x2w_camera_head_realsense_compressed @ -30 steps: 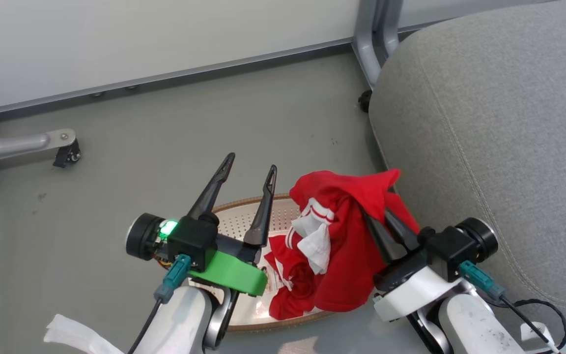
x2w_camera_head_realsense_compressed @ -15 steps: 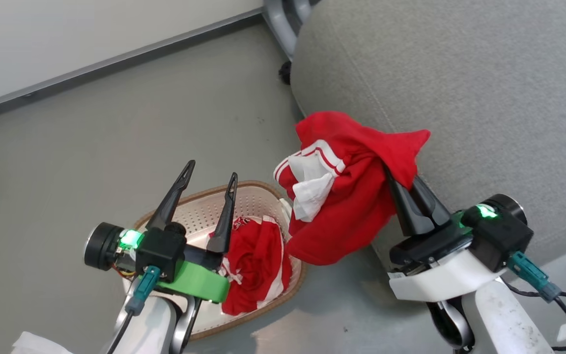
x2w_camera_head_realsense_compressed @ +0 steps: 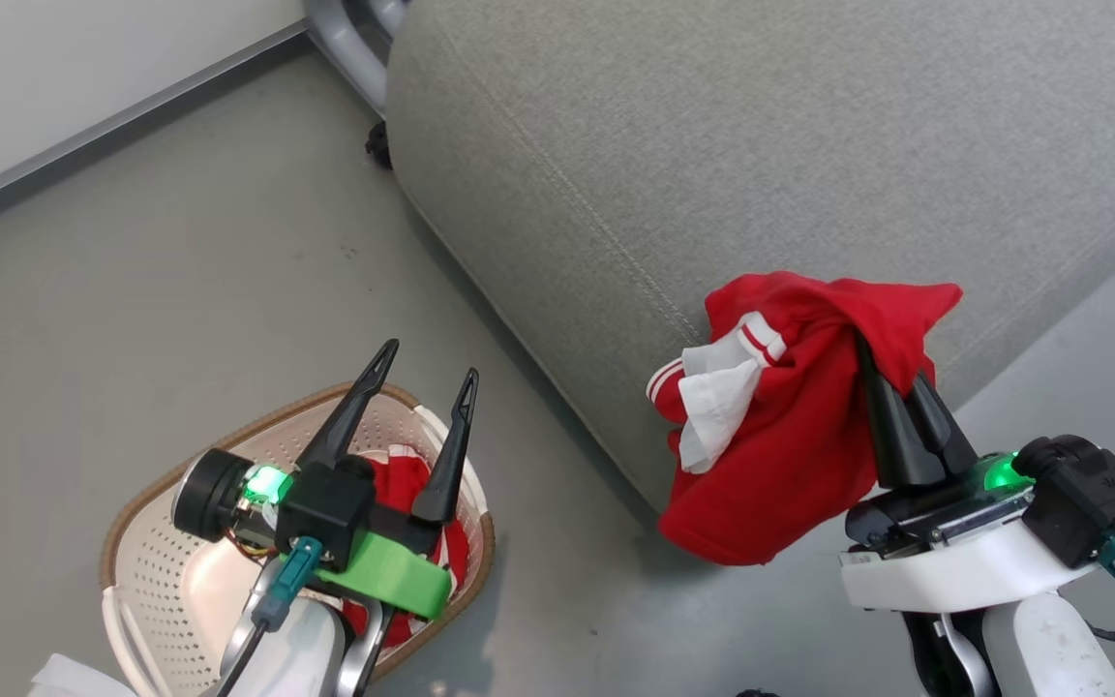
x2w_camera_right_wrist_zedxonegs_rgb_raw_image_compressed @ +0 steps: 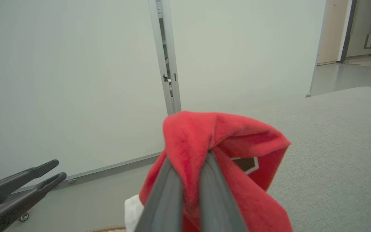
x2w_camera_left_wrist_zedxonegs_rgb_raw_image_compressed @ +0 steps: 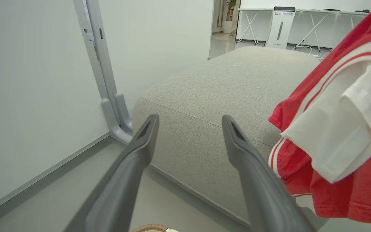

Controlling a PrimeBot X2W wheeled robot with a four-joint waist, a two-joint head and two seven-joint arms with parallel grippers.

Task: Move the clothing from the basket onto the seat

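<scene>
The clothing (x2w_camera_head_realsense_compressed: 780,455), seemingly soft and light, hangs at the seat's (x2w_camera_head_realsense_compressed: 712,174) near edge, pinched by a bunched fold in the right pincer (x2w_camera_head_realsense_compressed: 875,387), while the left pincer (x2w_camera_head_realsense_compressed: 430,360) is spread above the basket (x2w_camera_head_realsense_compressed: 151,581).

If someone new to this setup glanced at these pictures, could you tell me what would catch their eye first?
First, the bright-red garment, pinched in the shut right gripper and hanging at the near edge of the big grey seat. Next, the open left gripper at lower left, poised over the cream basket, where more red clothing lies.
</scene>
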